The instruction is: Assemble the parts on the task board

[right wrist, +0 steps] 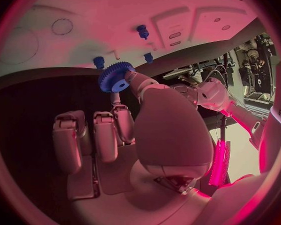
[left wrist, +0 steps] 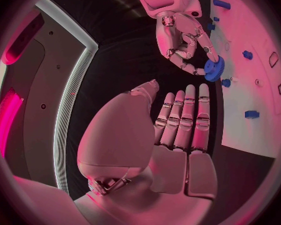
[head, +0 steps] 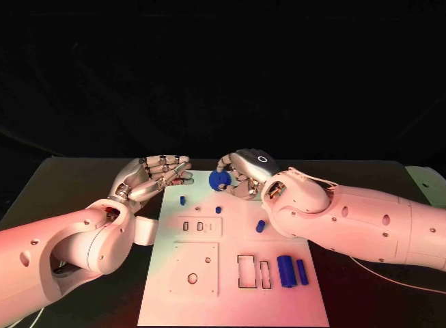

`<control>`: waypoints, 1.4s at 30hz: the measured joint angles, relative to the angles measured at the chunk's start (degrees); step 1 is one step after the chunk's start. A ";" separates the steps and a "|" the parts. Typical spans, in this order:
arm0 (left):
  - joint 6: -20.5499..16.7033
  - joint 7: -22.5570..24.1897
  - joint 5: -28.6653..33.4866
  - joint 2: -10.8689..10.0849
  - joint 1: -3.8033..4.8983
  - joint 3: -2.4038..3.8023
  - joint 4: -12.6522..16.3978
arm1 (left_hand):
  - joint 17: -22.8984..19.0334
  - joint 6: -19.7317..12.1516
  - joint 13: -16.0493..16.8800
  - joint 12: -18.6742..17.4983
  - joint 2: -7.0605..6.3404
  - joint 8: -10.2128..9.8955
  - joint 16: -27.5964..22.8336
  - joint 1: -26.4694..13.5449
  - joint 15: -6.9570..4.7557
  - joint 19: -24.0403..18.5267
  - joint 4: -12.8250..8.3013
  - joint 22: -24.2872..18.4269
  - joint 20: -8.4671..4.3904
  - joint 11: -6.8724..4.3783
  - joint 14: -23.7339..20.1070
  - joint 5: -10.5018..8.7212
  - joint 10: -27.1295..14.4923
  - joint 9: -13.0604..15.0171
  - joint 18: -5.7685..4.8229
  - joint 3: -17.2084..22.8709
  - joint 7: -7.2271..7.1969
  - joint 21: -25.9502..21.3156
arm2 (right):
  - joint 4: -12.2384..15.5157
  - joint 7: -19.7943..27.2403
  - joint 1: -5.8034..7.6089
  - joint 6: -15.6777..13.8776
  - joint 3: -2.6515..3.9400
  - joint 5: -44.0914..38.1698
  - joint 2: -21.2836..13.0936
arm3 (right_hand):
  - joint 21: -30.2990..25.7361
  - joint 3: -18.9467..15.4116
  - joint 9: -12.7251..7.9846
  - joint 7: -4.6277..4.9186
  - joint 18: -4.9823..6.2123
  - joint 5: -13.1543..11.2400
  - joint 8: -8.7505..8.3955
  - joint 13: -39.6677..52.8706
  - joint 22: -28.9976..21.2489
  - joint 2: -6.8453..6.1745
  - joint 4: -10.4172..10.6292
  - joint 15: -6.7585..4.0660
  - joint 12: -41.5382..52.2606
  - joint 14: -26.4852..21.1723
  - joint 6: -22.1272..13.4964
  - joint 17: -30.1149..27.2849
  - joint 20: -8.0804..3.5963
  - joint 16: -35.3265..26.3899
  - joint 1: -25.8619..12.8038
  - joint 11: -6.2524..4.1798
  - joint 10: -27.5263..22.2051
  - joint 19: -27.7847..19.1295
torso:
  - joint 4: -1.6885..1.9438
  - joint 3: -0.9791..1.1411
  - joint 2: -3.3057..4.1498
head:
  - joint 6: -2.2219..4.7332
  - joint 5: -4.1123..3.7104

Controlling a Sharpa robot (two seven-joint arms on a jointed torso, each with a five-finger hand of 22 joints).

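Between right hand (head: 244,172) fingertips (right wrist: 132,77): small blue toothed plastic gear (head: 220,180), pinched at far edge of white flat task board (head: 233,273), above it. Left hand (head: 154,175) beside board's far left corner, fingers (left wrist: 184,116) straight, side by side, holding nothing. Blue cylinders (head: 285,271) lie near board's right edge.

Robotics lab, black table (head: 85,179) w/ dark backdrop, equipment rack (right wrist: 258,60)

Matt white task board (head: 233,273), toothed blue plastic gear (head: 220,180), glossy metallic robot hand (head: 244,172), matt black table (head: 75,184)
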 measured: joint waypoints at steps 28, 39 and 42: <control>0.12 0.08 0.16 0.26 0.08 0.01 -0.28 | -0.02 0.00 0.00 0.00 0.00 0.00 0.00 0.00 0.00 0.00 0.00 -0.04 0.00 0.00 0.00 0.00 0.00 0.01 0.00 0.00 0.00 0.00 | -8.32 -0.09 -2.16 1.88 -0.72 -2.08 6.81 | 0.00 0.42 0.01 -0.14 0.00 -0.27 0.04 -0.02 -0.02 -0.38 0.10 0.00 -0.61 0.00 -0.10 -0.02 0.01 -0.04 -1.15 0.22 -0.22 0.00 | -0.03 0.05 0.01 | -0.46 0.30; 0.12 0.08 0.18 0.18 0.10 0.01 -0.30 | -0.02 0.00 0.00 0.00 0.00 0.00 0.00 0.00 0.00 0.00 0.00 -0.04 0.00 0.00 0.00 0.00 0.00 0.01 0.00 0.00 0.00 0.00 | -9.01 -0.21 -2.13 2.83 -0.78 -3.14 7.13 | 0.00 0.68 0.35 -0.05 0.00 -2.92 -1.75 -0.03 -0.03 -1.10 0.96 0.85 -2.39 0.00 -2.80 -0.03 0.44 -0.04 -4.35 1.54 -1.97 -0.01 | -0.08 0.07 0.01 | -0.48 0.23; 0.12 0.08 0.19 0.17 0.11 0.01 -0.30 | -0.03 0.00 0.00 0.00 0.00 0.00 0.00 0.00 0.00 0.00 0.00 -0.04 0.00 0.00 0.00 0.00 0.00 0.01 0.00 0.00 0.00 0.00 | -9.13 -0.23 -2.15 3.12 -0.79 -3.14 7.13 | 0.00 -0.63 -0.35 0.41 0.00 -4.61 -2.98 -0.03 -0.03 -1.85 2.38 1.34 -2.51 0.09 -3.88 -0.03 0.85 0.30 -5.95 1.84 -2.28 0.00 | -0.08 0.08 0.01 | -0.49 0.22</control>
